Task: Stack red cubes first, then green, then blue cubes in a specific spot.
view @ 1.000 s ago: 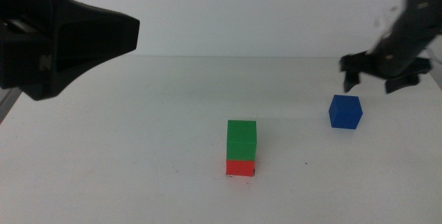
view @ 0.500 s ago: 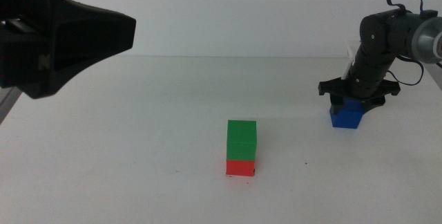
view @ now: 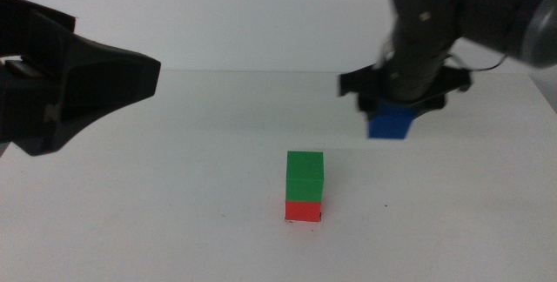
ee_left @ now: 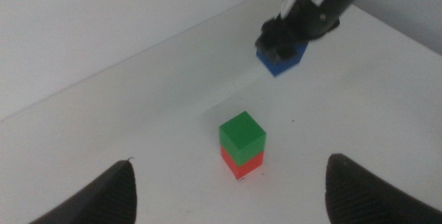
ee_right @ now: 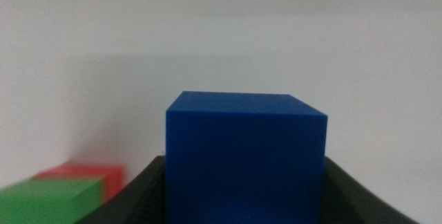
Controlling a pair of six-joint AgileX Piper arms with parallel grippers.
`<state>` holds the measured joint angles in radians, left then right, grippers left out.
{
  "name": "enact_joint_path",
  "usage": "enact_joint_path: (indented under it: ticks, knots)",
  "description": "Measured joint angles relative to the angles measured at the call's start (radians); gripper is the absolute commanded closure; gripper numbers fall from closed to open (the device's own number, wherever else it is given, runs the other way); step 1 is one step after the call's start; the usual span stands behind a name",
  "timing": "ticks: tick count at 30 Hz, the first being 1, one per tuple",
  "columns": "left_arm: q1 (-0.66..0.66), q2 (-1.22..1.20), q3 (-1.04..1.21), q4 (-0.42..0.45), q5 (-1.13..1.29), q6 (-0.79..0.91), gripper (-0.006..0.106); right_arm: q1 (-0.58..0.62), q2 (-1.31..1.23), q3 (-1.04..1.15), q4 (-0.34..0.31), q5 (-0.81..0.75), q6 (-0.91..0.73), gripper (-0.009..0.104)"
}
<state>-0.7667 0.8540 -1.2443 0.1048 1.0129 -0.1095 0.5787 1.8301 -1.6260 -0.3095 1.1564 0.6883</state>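
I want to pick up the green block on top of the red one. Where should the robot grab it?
Probably from straight above, pinching two opposite flat sides of the green cube. Its top face is bare, and it sits squarely on the red cube, so a sideways push could topple the stack.

Right claw raised and clamped; left claw waiting.
Right claw (view: 393,112) hangs above the worktop, closed on its load; left claw (ee_left: 228,182) hovers at left, jaws spread wide.
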Motion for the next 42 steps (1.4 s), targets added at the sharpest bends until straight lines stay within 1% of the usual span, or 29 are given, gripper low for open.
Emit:
enact_joint_path:
  ticks: [4,8,11,16,24,40,41,42]
  knots:
    - [0.000,0.000,0.000,0.016,0.003,0.004,0.007,0.100,0.000,0.005,-0.001,0.014,0.089,0.095]
    - [0.000,0.000,0.000,0.018,0.003,0.004,0.007,0.155,0.000,0.002,-0.001,0.018,0.148,0.095]
    - [0.000,0.000,0.000,0.018,0.003,0.004,0.007,0.175,0.000,-0.009,0.003,0.020,0.179,0.095]
    - [0.000,0.000,0.000,0.018,0.003,0.004,0.007,0.189,0.013,-0.049,0.037,0.024,0.198,0.095]
    - [0.000,0.000,0.000,0.020,0.003,0.004,0.007,0.218,0.100,-0.146,0.045,0.051,0.198,0.095]
    - [0.000,0.000,0.000,0.048,0.003,0.004,0.007,0.218,0.155,-0.161,0.063,0.056,0.172,0.093]
    - [0.000,0.000,0.000,0.050,0.003,0.004,0.007,0.218,0.157,-0.163,0.063,0.054,0.170,0.092]
    - [0.000,0.000,0.000,0.050,0.003,0.004,0.007,0.218,0.159,-0.163,0.063,0.054,0.170,0.087]
